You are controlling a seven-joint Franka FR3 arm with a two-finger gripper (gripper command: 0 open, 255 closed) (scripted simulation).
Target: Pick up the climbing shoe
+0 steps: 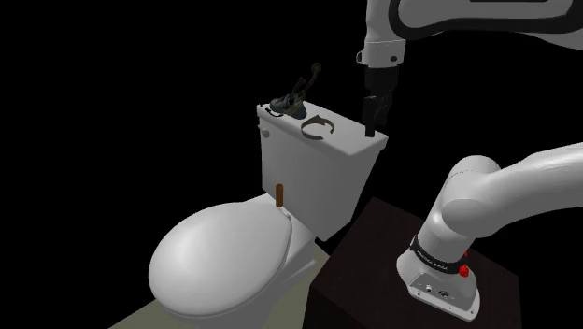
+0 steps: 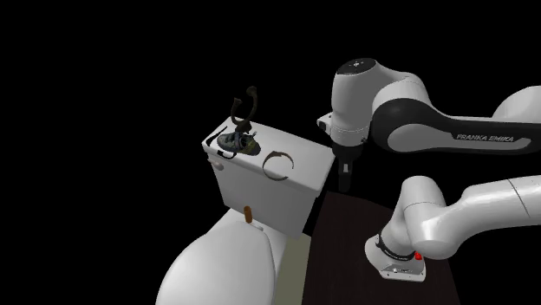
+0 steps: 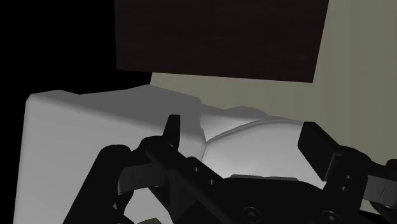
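The climbing shoe [image 1: 288, 100] is dark, with loops and straps sticking up, and lies at the far left end of the white toilet tank lid [image 1: 350, 140]. In the second exterior view the shoe [image 2: 237, 140] sits at the lid's left corner. My black gripper [image 1: 373, 120] hangs pointing down at the opposite end of the tank, well apart from the shoe. From the other side the gripper [image 2: 345, 182] is just off the tank's right edge. In the wrist view the gripper [image 3: 245, 137] is open with nothing between its fingers; the tank [image 3: 83, 140] lies under it.
A dark open ring [image 1: 318, 126] lies on the lid between shoe and gripper. A brown cylinder stands at the foot of the tank front. The closed toilet seat [image 1: 220, 262] is below. The dark stand [image 1: 374, 271] sits beside the toilet. Black area surrounds everything.
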